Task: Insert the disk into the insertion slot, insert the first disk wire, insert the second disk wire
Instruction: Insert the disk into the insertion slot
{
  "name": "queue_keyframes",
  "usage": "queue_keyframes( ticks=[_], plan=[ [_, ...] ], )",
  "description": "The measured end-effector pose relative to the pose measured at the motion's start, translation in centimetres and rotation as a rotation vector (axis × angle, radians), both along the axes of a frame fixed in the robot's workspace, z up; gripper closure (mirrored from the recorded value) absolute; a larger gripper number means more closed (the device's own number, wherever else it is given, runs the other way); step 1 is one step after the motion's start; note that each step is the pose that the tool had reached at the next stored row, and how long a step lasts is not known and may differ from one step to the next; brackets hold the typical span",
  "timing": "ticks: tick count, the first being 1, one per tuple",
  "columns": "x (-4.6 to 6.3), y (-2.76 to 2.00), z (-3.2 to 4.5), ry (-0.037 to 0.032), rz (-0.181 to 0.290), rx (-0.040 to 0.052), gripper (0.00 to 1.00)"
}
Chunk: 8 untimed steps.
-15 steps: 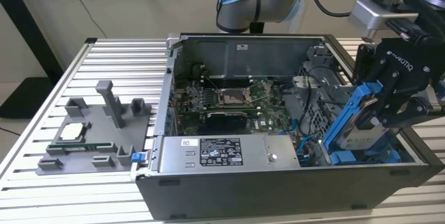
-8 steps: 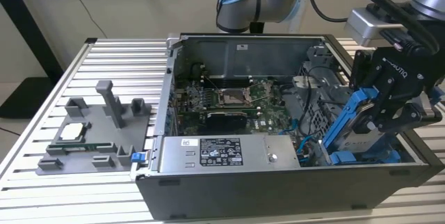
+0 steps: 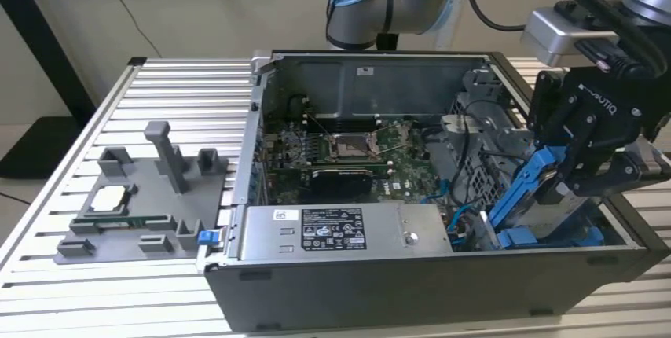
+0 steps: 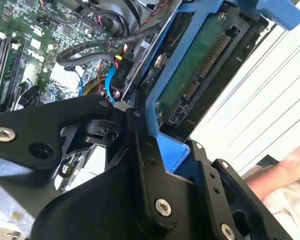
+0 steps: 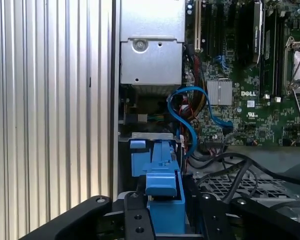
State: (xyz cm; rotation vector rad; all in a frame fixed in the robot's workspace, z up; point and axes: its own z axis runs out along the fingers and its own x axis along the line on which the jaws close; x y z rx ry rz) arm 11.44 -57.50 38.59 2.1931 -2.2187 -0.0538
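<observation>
In the exterior view my gripper is shut on the disk, a silver drive in a bright blue carrier. The disk hangs tilted, its lower end down in the front corner of the open computer case on the exterior view's right. The insertion slot lies just under it, with blue tabs showing. The second wrist view shows the disk's green circuit side and connector, with a black finger against the blue frame. In the first wrist view the blue carrier sits between my fingers. A loose blue wire curls beside the bay.
A grey box with a black-and-white label fills the case front. Behind it is the motherboard with its square socket. A grey fixture tray holds parts on the slatted table. A person's hand is nearby.
</observation>
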Motion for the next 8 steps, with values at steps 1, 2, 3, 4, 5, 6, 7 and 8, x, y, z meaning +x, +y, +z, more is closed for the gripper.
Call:
queue_keyframes(
  ticks=[1, 2, 3, 4, 5, 6, 7, 8],
  plan=[
    [0.0, 0.03, -0.01, 0.0, 0.0, -0.0001, 1.0],
    [0.0, 0.08, -0.02, -0.0003, 0.0, 0.0001, 1.0],
    [0.01, 0.12, -0.03, -0.001, 0.0, 0.0026, 1.0],
    [0.01, 0.15, -0.06, -0.0019, 0.0, 0.0065, 0.0],
    [0.01, 0.19, -0.12, -0.0029, 0.0, 0.0115, 0.0],
    [0.0, 0.21, -0.18, -0.0035, 0.0, 0.0155, 0.0],
    [0.0, 0.23, -0.24, -0.0046, 0.0, 0.0195, 0.0],
    [0.0, 0.32, -0.28, -0.0057, 0.0, 0.0233, 0.0]
  ],
)
